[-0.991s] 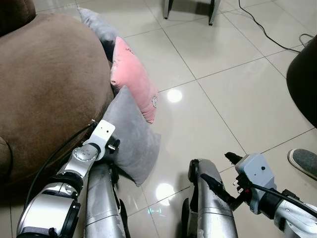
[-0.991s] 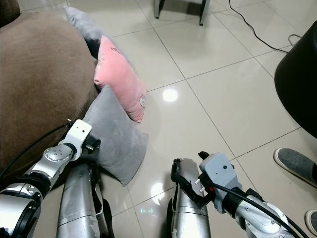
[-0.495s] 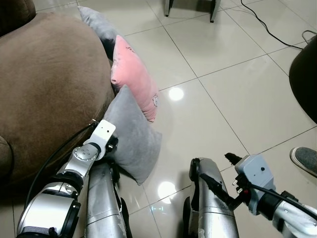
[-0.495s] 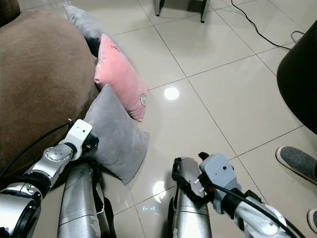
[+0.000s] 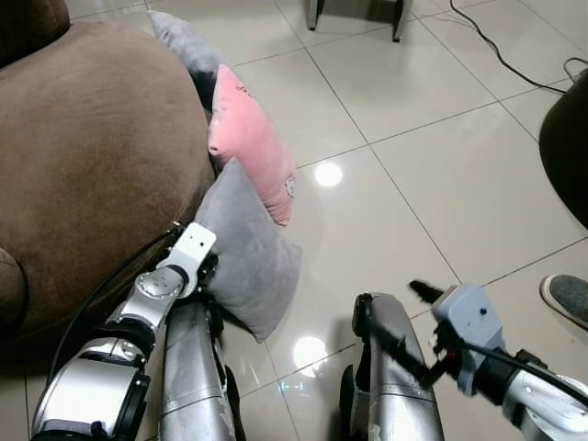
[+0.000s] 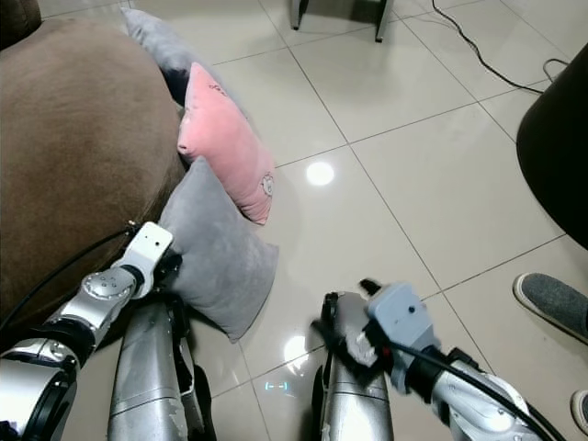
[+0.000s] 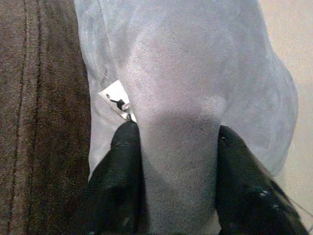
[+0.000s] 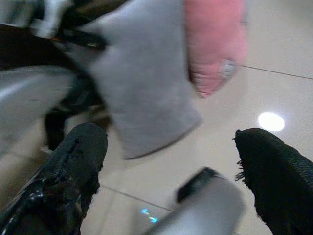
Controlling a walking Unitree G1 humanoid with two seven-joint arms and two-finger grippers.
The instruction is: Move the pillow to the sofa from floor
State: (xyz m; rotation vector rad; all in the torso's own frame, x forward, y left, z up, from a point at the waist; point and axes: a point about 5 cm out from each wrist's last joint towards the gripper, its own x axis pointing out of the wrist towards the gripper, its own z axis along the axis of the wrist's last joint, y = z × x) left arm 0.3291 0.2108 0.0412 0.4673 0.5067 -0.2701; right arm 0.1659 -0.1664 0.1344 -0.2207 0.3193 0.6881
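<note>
A grey pillow is seen standing on the tiled floor, leaned against the side of the brown sofa. Its lower corner is touching the tiles. A fold of this pillow is pinched by the left gripper: in the left wrist view one black finger is placed on each side of the grey fabric, and a small white label is seen on the pillow just beside one finger. In the head views the left gripper is located low at the edge of the pillow, near the sofa.

A pink pillow is leaned against the sofa just behind the grey one, touching it, and a second grey pillow is lying further back by the sofa.

The right gripper is held low over the floor, apart from the pillows, with its two fingers spread wide and nothing between them.

A black cable is lying on the tiles at the far right, and a grey shoe of a person is seen at the right edge
</note>
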